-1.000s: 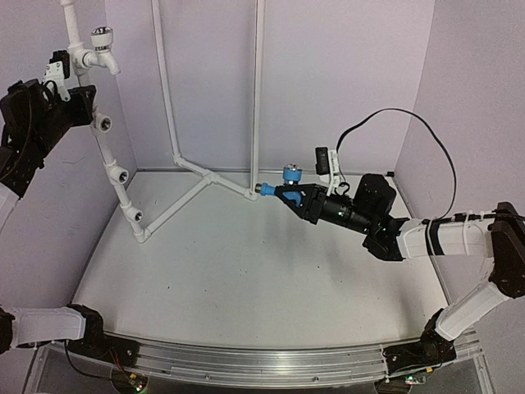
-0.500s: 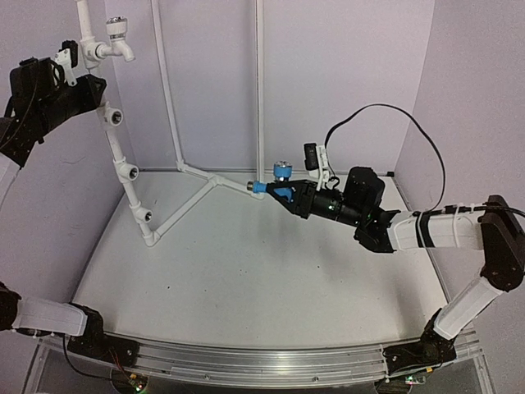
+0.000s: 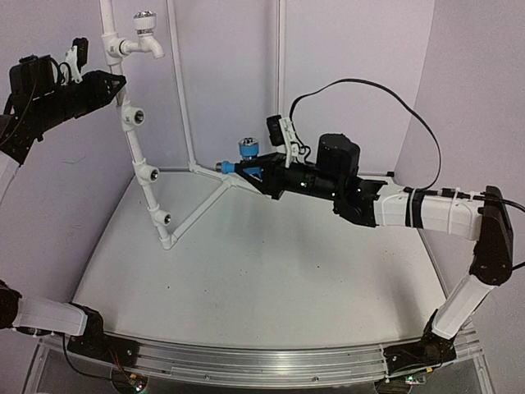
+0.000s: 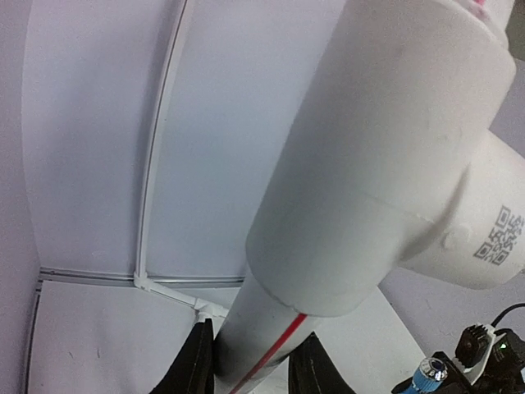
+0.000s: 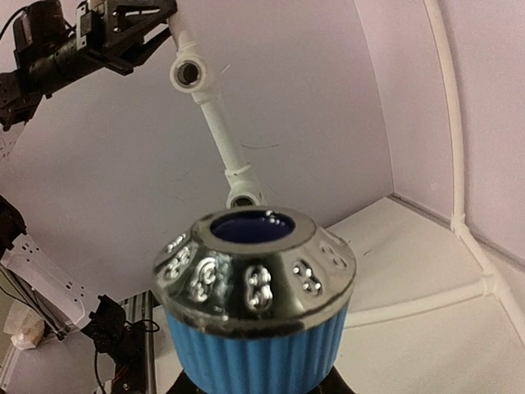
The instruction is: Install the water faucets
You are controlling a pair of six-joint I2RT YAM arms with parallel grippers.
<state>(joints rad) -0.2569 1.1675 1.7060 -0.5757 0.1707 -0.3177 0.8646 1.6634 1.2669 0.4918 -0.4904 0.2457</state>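
Jaws clamped: left gripper (image 3: 115, 84), frame (image 3: 141, 152) (white faucet (image 3: 143, 37) above); right gripper (image 3: 258, 172), blue faucet (image 3: 248, 152).

Most of the frame is filled by a thick white pipe (image 4: 385, 164) with a tee fitting, seen very close. A thin red line (image 4: 275, 353) is marked along its lower length, and a square printed code (image 4: 499, 242) is carried on the side branch. The pipe is gripped between two dark jaws at the bottom edge. Behind lie the pale worktop (image 4: 90, 345) and a thin white tube (image 4: 156, 164). A blue tap (image 4: 426, 376) is seen at the lower right corner.

Left arm raised, left end effector (image 3: 117, 82) clamped, right arm outstretched, right end effector (image 3: 256, 170) clamped
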